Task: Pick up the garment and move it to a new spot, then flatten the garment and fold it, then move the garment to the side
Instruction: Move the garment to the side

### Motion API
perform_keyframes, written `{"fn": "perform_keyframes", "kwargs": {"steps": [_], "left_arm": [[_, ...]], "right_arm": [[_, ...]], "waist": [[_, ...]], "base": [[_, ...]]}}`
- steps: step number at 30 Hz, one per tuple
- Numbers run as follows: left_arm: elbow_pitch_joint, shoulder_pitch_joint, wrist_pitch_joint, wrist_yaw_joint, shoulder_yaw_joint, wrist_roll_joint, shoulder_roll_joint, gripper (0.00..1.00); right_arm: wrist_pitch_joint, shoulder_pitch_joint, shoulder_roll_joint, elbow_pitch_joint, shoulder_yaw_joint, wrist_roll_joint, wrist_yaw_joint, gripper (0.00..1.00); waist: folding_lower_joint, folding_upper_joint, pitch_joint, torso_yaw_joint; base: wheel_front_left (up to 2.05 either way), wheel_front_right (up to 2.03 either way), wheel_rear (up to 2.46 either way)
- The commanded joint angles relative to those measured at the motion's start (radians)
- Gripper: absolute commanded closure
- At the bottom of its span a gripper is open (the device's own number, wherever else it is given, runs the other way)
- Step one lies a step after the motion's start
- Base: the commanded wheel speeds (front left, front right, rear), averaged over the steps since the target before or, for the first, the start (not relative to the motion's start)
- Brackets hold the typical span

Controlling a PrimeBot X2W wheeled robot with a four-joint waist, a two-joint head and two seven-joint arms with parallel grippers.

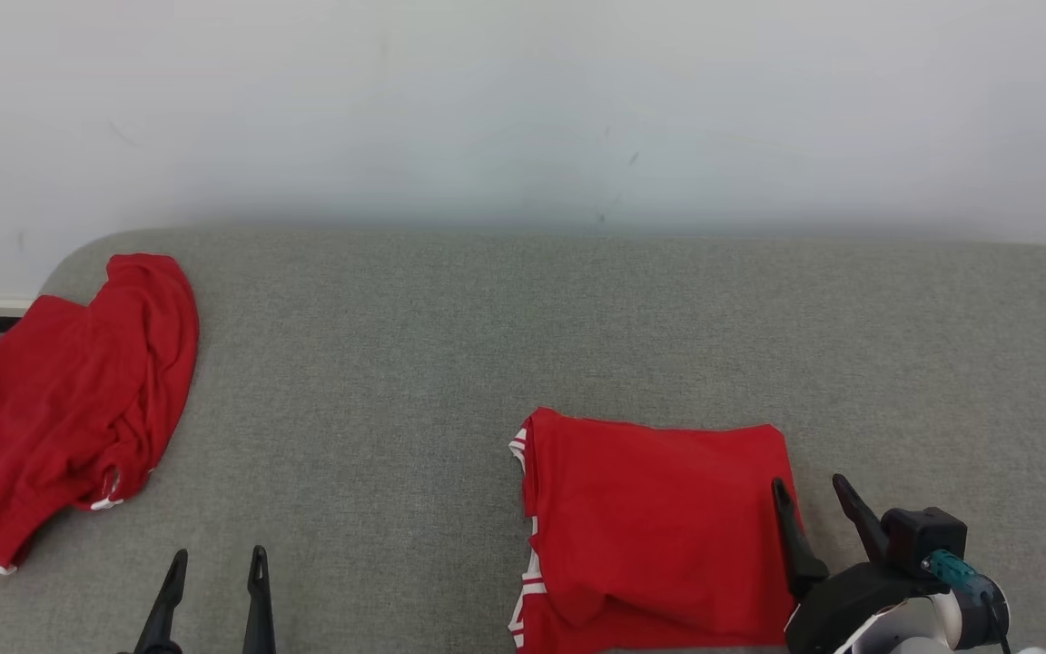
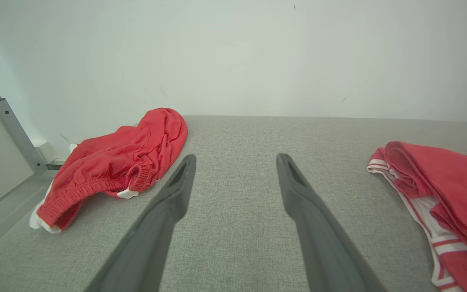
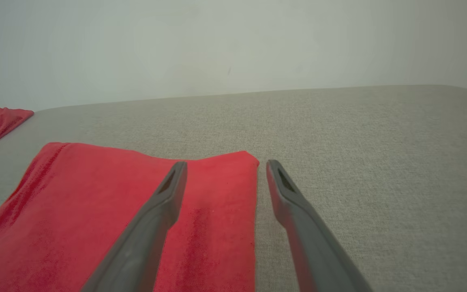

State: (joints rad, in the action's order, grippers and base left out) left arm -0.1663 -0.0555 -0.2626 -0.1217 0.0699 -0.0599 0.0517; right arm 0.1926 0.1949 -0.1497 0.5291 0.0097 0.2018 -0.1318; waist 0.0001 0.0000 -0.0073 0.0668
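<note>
A red garment with white trim point(image 1: 650, 518) lies folded into a rectangle on the grey fabric surface point(image 1: 396, 363), low and right of centre. My right gripper point(image 1: 807, 482) stands open over the folded garment's right edge, one finger above the cloth point(image 3: 95, 202) and the other above bare surface, nothing between them point(image 3: 226, 163). A second red garment point(image 1: 69, 400) lies crumpled at the far left edge. My left gripper point(image 1: 220, 552) is open near the front edge, between the two garments, holding nothing point(image 2: 236, 156). The left wrist view has the crumpled garment point(image 2: 124, 158) at left and the folded one point(image 2: 440, 178) at right.
A pale wall point(image 1: 523, 109) runs behind the grey surface. The surface's left corner is rounded, and the crumpled garment hangs partly over it. Bare grey fabric stretches across the middle and the right point(image 3: 379, 142). A metal rail point(image 2: 10, 129) stands beyond the left edge.
</note>
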Motion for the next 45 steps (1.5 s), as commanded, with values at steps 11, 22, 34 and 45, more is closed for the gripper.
{"fn": "perform_keyframes", "kwargs": {"steps": [11,22,34,45], "left_arm": [[0.006,0.025,-0.003,0.009,-0.009,-0.011,-0.002,0.0],[0.011,0.05,-0.003,0.015,-0.009,-0.017,-0.002,0.0],[0.036,0.103,-0.003,0.022,-0.03,-0.034,-0.002,0.0],[0.101,0.21,-0.003,0.023,-0.053,-0.047,-0.002,0.0]], "right_arm": [[0.031,0.117,0.005,0.291,-0.004,0.025,0.003,0.0],[0.058,0.195,0.016,0.438,0.075,0.085,0.003,1.0],[0.073,0.406,-0.118,0.376,0.145,0.109,0.003,1.0],[0.043,0.599,-0.35,0.361,0.148,0.128,0.003,1.0]], "waist": [[-0.0001,0.0,0.053,0.021],[-0.0001,0.0,0.086,0.015],[-0.0001,0.0,0.215,-0.039],[-0.0001,0.0,0.421,-0.092]], "base": [[0.0,0.0,0.0],[0.0,0.0,0.0],[0.0,0.0,0.0],[0.0,0.0,0.0]]}}
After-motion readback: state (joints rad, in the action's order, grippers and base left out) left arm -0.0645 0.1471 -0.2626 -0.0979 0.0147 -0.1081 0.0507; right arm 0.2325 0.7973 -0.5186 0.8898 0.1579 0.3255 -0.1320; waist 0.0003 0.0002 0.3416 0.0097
